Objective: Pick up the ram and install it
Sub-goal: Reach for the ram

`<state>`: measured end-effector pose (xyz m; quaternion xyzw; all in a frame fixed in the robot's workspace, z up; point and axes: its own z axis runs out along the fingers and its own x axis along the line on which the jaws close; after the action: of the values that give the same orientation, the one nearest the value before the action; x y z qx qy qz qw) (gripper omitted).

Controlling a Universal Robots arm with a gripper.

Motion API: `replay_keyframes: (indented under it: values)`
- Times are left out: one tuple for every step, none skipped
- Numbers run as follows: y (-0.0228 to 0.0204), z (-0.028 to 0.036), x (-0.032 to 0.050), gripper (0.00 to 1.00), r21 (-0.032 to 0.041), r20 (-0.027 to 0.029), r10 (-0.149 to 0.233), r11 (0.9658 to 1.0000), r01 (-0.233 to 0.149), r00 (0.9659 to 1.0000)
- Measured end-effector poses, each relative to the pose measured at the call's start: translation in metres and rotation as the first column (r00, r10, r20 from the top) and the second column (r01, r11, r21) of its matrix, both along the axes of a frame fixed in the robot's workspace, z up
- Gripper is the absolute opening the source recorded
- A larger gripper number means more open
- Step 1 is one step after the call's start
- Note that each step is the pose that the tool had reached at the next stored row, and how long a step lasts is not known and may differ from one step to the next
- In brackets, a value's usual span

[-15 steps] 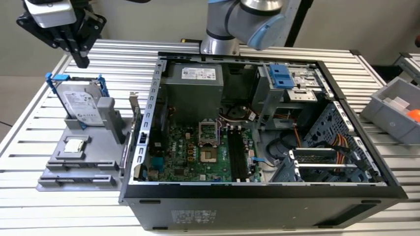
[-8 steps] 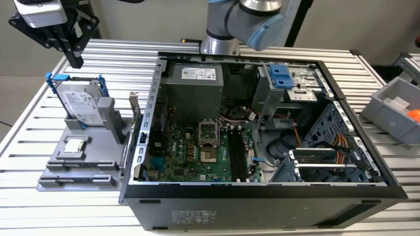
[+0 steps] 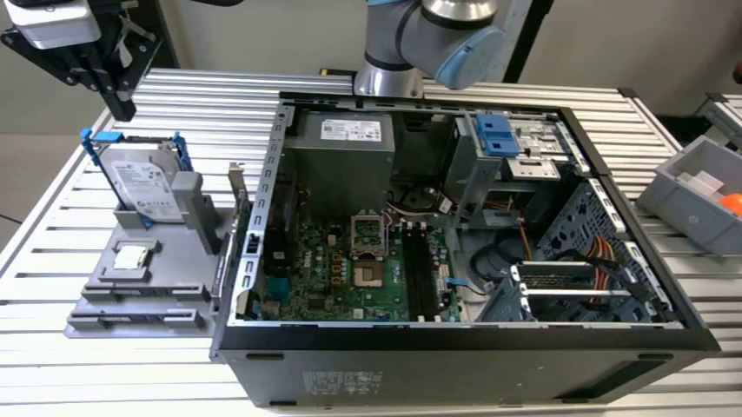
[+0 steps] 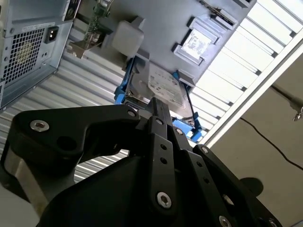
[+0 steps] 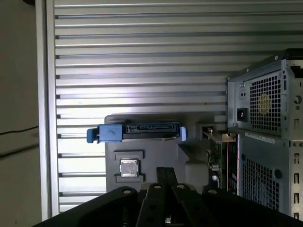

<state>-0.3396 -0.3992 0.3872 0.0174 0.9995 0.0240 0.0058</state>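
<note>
we see gripper (image 5: 165, 172) clenched on nothing, above holder (image 5: 191, 165); expansion card on edge between fingers and case (image 5: 270, 142), long axis along case wall.

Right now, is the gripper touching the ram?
Apart. In the exterior view the gripper hangs above the table, well clear of the ram in the slots at the front of the gray holder.
</note>
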Motion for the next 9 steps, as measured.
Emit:
replay_keyframes:
  values:
    - [0.0,-0.0001,-0.0012,0.0,0.0,0.0,0.0,1.0,0.0,1.0]
    - [0.0,-0.0002,-0.0024,0.0,0.0001,0.0,0.0,1.0,0.0,1.0]
    - [0.0,-0.0003,-0.0036,0.0,0.0001,0.0,0.0,1.0,0.0,1.0]
    - [0.0,-0.0003,-0.0047,0.0,0.0,0.0,0.0,1.0,0.0,1.0]
    - [0.0,-0.0004,-0.0058,0.0,0.0,-0.0001,0.0,1.0,0.0,1.0]
    - [0.0,-0.0005,-0.0068,0.0,0.0,0.0,0.0,1.0,0.0,1.0]
    - [0.0,-0.0006,-0.0072,0.0,0.0001,0.0,0.0,1.0,0.0,1.0]
    - [0.0,-0.0006,-0.0072,0.0,0.0001,0.0,0.0,1.0,0.0,1.0]
    - [0.0,-0.0006,-0.0072,0.0,0.0001,0.0001,0.0,1.0,0.0,1.0]
